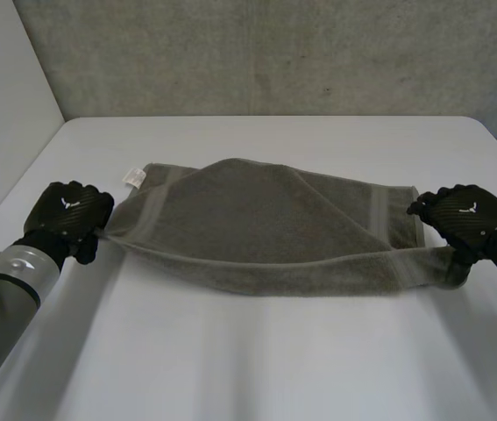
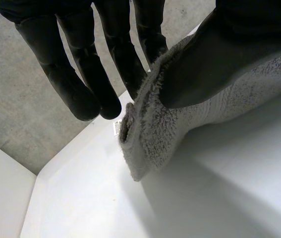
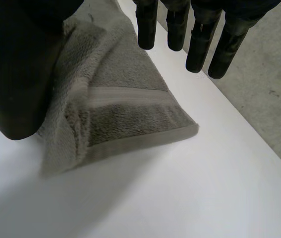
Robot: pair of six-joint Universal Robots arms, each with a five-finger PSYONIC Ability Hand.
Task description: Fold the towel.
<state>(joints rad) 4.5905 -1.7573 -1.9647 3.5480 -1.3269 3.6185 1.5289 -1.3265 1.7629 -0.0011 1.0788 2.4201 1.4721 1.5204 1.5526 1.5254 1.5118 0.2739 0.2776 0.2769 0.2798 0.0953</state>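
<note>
- Where the view begins, at the near left, the left robot hand (image 1: 66, 217) is closed in a pinch on the near left corner of the towel (image 1: 257, 219).
- Level with it on the other side, the right robot hand (image 1: 463, 215) is open at the near right corner, and the striped end droops below it.
- Between the two hands the near edge hangs off the bench (image 1: 257, 368), pulled fairly taut and sagging a little in the middle.
- Beyond that edge the towel's body lies on the bench, slack, with a slanting ridge running across it.
- Its far edge lies flat, with a small white label (image 1: 132, 177) at the far left corner.
- The step in hand looks like the first fold: the near edge is gripped at the left only and up, not yet carried over.
- The next move calls for the right hand to close on its corner, then for both hands to travel away together, level and at one pace.
- They should keep the edge stretched, set the near corners on the far ones, then let go. Uneven travel would likely skew the fold.
</note>
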